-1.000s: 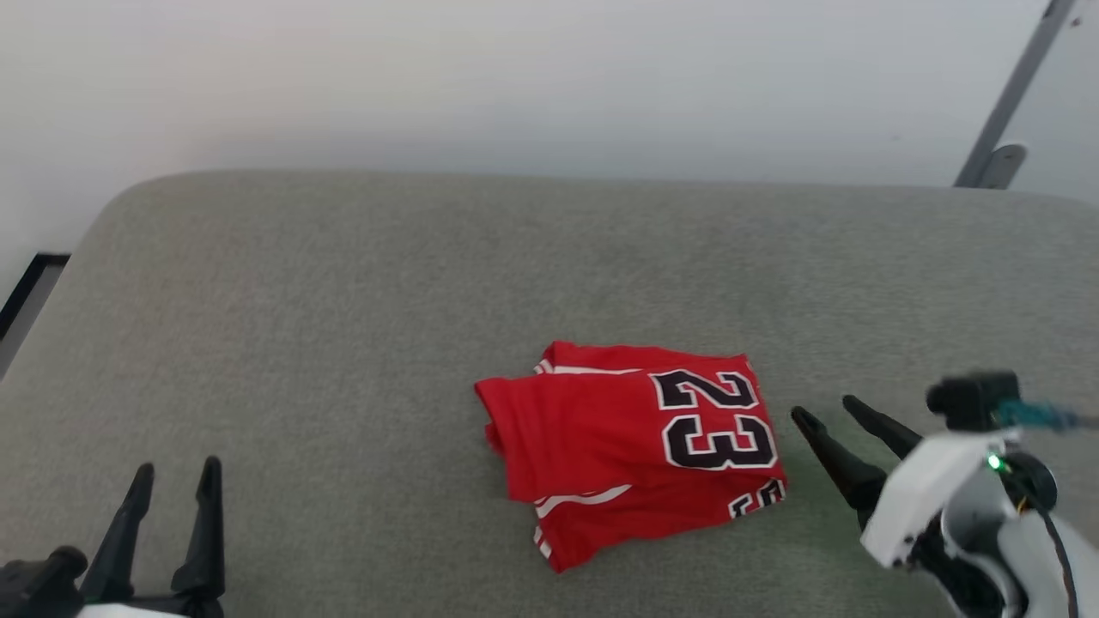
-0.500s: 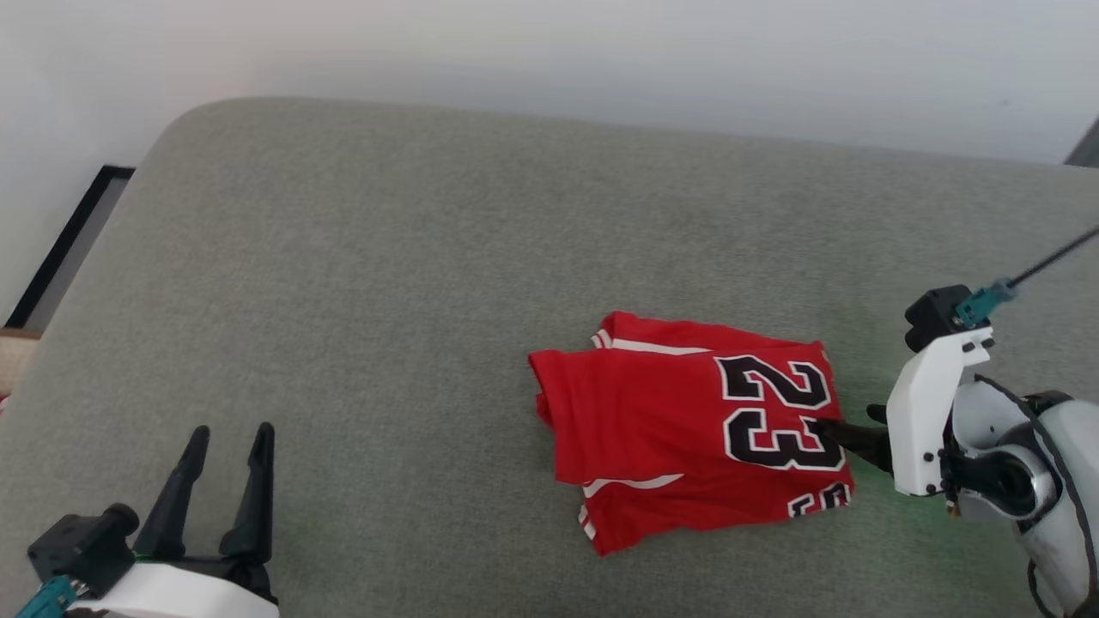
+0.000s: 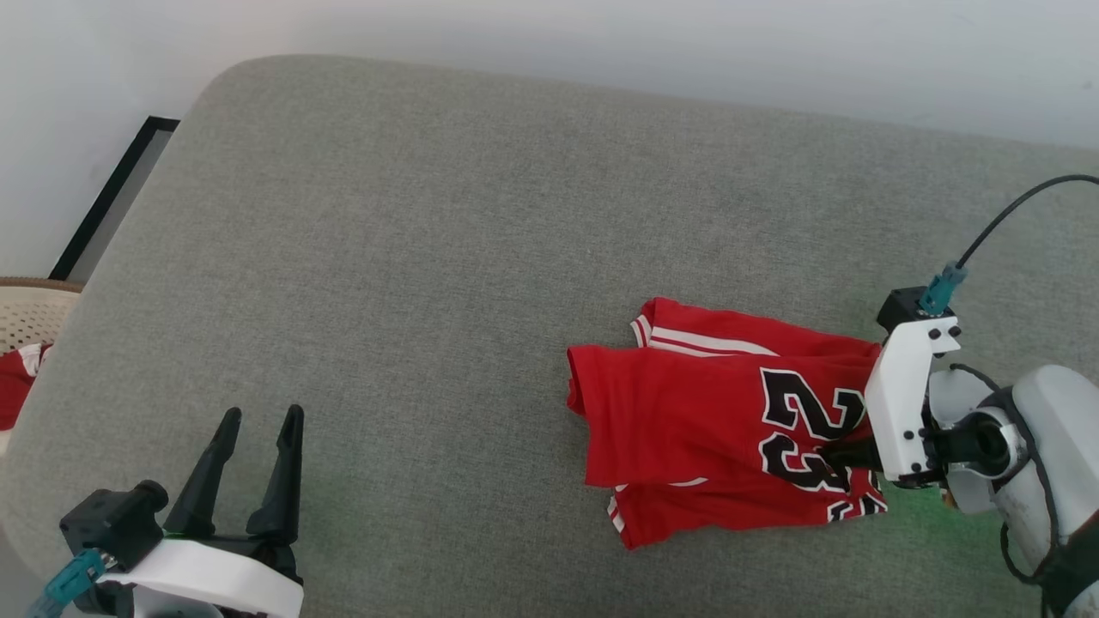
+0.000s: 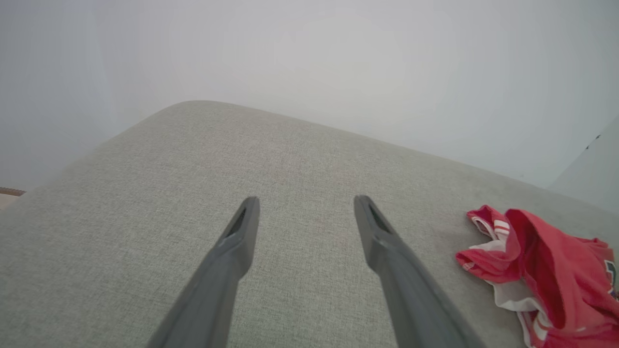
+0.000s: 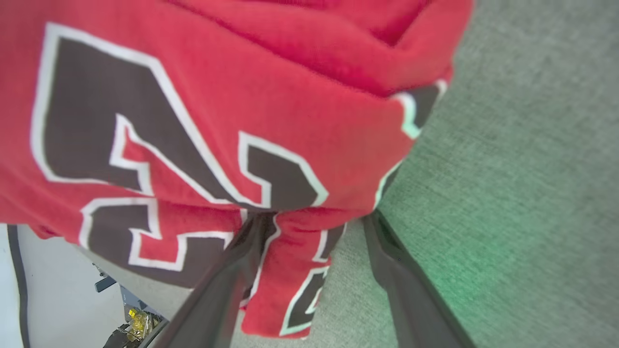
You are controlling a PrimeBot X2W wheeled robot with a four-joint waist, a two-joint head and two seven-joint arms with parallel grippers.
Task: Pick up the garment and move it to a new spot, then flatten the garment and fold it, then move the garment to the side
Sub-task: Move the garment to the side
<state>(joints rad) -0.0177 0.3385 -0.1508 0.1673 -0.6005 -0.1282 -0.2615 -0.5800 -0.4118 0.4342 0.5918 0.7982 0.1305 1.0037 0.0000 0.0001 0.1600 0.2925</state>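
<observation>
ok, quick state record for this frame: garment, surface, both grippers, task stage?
garment: red jersey with black "23", folded, lying on the cushion
surface: grey upholstered cushion
left gripper: open, over bare cushion, apart from the jersey
right gripper: open, at the jersey's right edge, fabric between its fingers, tips hidden under cloth
task stage: folded; move to the side not yet done

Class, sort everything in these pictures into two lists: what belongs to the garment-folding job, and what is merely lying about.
Belongs to the job:
- red "23" jersey, folded
- right gripper, open at the jersey's edge
- left gripper, open, apart from the jersey
- grey cushion under the jersey

Just lying about:
- woven basket beyond the cushion's left end
- red cloth in it
</observation>
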